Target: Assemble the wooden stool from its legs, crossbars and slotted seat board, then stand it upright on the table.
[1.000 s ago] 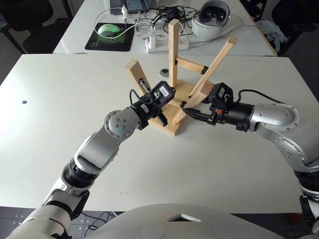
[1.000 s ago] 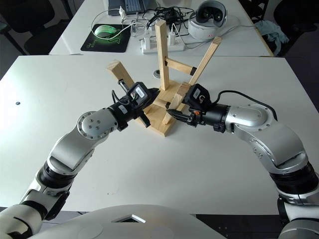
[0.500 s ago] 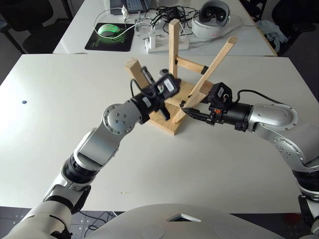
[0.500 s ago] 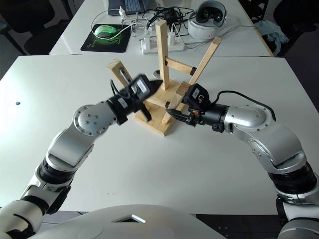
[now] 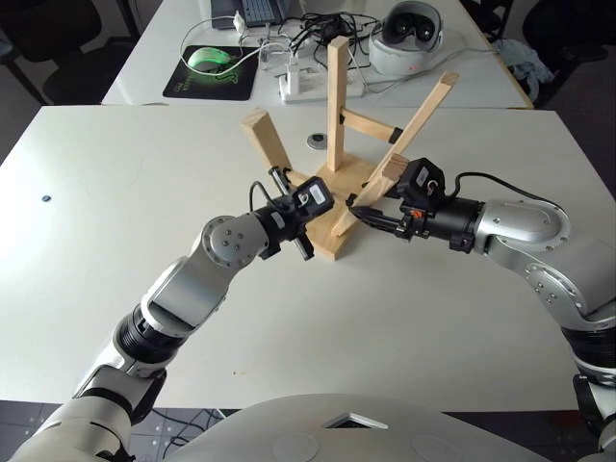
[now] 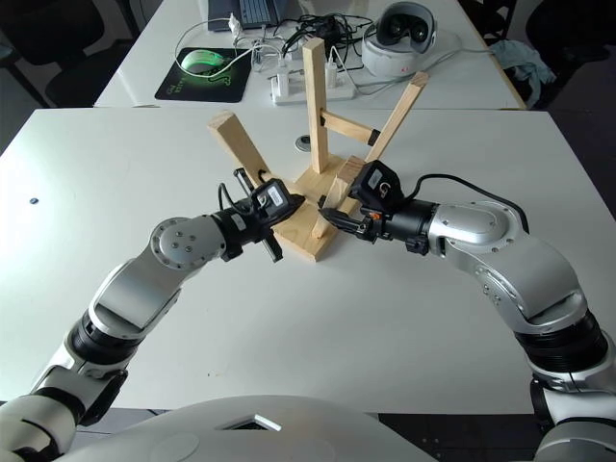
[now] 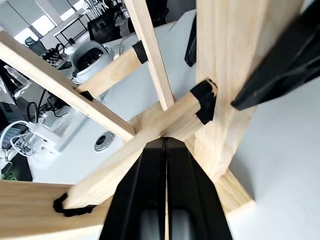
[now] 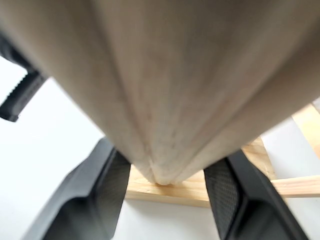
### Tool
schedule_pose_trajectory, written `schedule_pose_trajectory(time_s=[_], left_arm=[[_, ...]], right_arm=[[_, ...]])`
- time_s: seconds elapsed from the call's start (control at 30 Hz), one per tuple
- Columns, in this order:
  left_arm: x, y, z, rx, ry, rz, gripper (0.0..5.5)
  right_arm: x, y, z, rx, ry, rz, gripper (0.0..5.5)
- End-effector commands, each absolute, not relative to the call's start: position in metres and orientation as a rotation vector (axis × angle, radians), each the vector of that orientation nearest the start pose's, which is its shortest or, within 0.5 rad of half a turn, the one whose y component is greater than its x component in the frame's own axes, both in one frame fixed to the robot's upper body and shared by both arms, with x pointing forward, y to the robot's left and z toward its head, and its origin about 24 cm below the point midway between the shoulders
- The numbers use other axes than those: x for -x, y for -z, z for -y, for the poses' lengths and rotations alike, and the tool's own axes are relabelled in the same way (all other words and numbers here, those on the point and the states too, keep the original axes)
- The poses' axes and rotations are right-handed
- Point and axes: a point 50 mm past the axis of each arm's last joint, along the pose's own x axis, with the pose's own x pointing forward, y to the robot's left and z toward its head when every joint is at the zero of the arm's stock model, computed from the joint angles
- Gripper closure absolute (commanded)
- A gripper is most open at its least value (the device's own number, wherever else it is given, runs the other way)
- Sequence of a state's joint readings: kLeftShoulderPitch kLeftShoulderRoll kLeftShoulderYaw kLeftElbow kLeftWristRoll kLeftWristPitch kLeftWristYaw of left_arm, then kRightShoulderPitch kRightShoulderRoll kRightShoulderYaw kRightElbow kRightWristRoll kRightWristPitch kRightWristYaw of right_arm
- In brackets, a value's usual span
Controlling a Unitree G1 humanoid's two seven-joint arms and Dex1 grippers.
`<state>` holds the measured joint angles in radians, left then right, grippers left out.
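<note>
**Head view.** The stool (image 5: pixel 336 125) is resting upside down on the white table (image 5: pixel 125 173), just past the table's middle. It is showing pale, unfinished wood with dark patches at the joints. Its seat board (image 5: pixel 332 248) is lying flat on the table. Four legs are pointing upward. One is standing nearly upright, and one is leaning toward the robot's left. The stool leg (image 5: pixel 414 125) nearest the right arm is running its long axis from the seat board up, away and to the robot's right. Crossbars are linking the legs low down.

The left gripper (image 5: pixel 323 205) is sitting at the left edge of the seat board and pointing into the stool. The right gripper (image 5: pixel 358 210) is sitting partway up the stool leg.

**Left wrist view.** The left gripper's fingers (image 7: pixel 150 200) are lying pressed together with nothing between them. Their tips are meeting a crossbar (image 7: pixel 150 145). A thick leg (image 7: pixel 225 75) is rising just beside them from the seat board.

**Right wrist view.** The stool leg is passing between the right gripper's fingers (image 8: pixel 95 200). Both fingers are bearing against its sides, so the gripper is clamping it. The seat board is lying just beyond the foot of the leg.
</note>
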<state>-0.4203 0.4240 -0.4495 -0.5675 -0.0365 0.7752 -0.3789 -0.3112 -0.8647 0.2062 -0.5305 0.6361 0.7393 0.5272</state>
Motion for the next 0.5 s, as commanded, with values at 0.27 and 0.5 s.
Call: schedule_pose_trajectory(time_s=[0.27,0.5], left_arm=[[-0.257,-0.234,-0.07,-0.57,0.63,0.488,5.5],[-0.26,-0.143,-0.068,-0.484,0.869,-0.107,5.5]], right_arm=[[-0.225,-0.086,0.169,0.367,-0.917,-0.726,3.44],[-0.227,-0.089,0.166,0.366,-0.927,-0.711,3.44]])
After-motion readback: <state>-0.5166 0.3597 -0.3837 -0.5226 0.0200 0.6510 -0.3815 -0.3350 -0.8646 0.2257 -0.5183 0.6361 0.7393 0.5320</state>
